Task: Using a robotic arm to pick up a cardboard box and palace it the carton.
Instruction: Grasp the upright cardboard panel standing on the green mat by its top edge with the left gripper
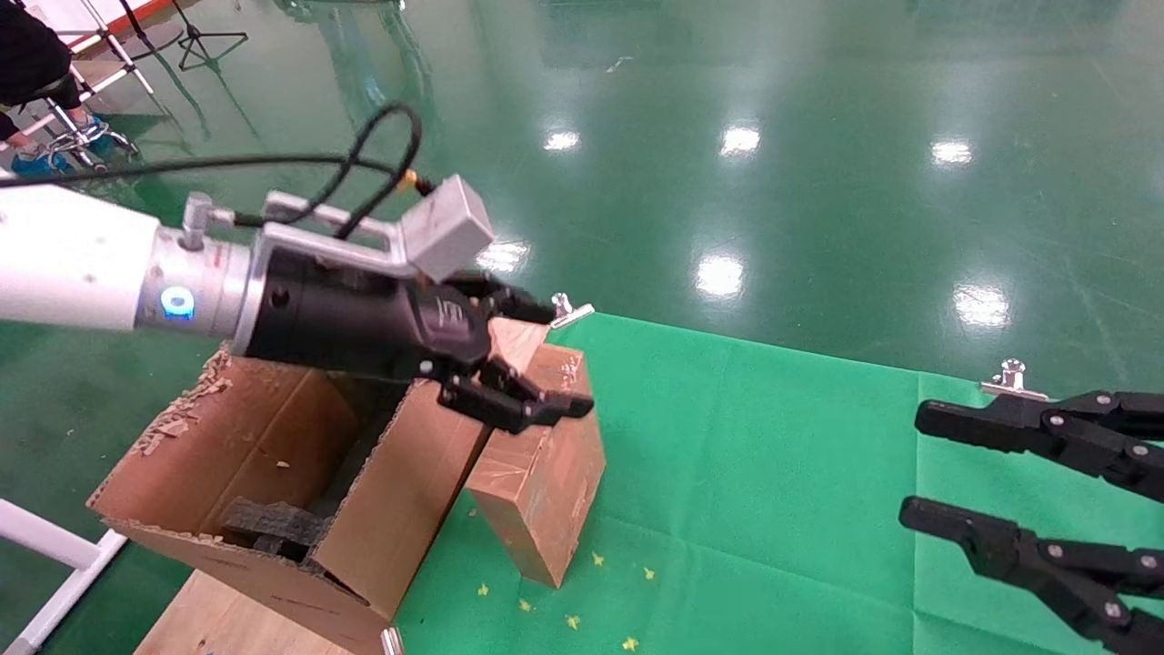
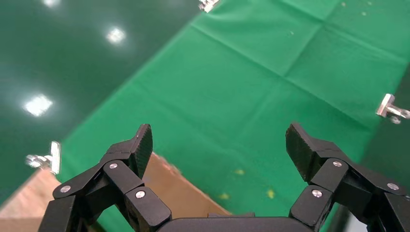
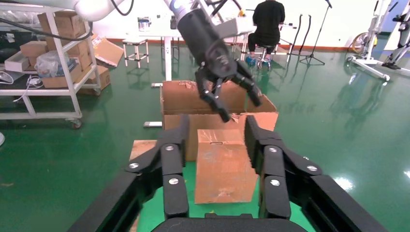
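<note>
Carton [image 1: 273, 473]: stands at 8 o'clock in the head view, on the left end of the desk [image 1: 773, 473]. Flaps are up, edges ragged, and dark foam blocks [image 1: 273, 526] lie inside.

Robotic arm [image 1: 82, 259]: enters from 9 o'clock and reaches over the carton's upper rim. Left gripper [image 1: 536, 355]: held above the top of the cardboard box, fingers spread wide with nothing between them. The left wrist view confirms the gap, with the box top just beneath one finger.

Cardboard box [image 1: 541, 468]: stands on the green cloth near the centre, leaning against the carton's near flap, tape glossy on its faces. The gripper does not grip it.

Right gripper [image 1: 909, 464]: at 4 o'clock, well apart from the box, fingers partly closed and empty, pointing toward it.
</note>
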Controlling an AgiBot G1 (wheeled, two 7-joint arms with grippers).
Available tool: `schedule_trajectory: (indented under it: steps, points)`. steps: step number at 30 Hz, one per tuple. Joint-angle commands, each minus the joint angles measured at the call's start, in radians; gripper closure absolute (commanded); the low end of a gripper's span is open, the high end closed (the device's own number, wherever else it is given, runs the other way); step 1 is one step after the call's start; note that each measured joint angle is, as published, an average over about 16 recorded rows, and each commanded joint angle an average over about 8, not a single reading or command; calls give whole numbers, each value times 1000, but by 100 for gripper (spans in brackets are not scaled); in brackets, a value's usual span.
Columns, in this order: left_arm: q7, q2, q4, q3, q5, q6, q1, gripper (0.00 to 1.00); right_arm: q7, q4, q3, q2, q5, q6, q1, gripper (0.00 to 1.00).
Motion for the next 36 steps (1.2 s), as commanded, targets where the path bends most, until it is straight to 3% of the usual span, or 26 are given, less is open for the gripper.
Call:
schedule_trajectory:
  steps: [1, 11, 23, 35, 36]
  points:
    - [-41, 5, -7, 16, 44, 6, -33, 0, 0, 0, 0, 0, 0, 0, 0, 100]
    - [-106, 40, 14, 51, 118, 26, -84, 0, 0, 0, 0, 0, 0, 0, 0, 100]
    - [-486, 158, 33, 238, 400, 127, -258, 0, 0, 0, 0, 0, 0, 0, 0, 100]
    - [-634, 213, 76, 428, 405, 129, -314, 0, 0, 0, -1, 0, 0, 0, 0, 100]
    - [-639, 217, 78, 440, 403, 129, -318, 0, 0, 0, -1, 0, 0, 0, 0, 93]
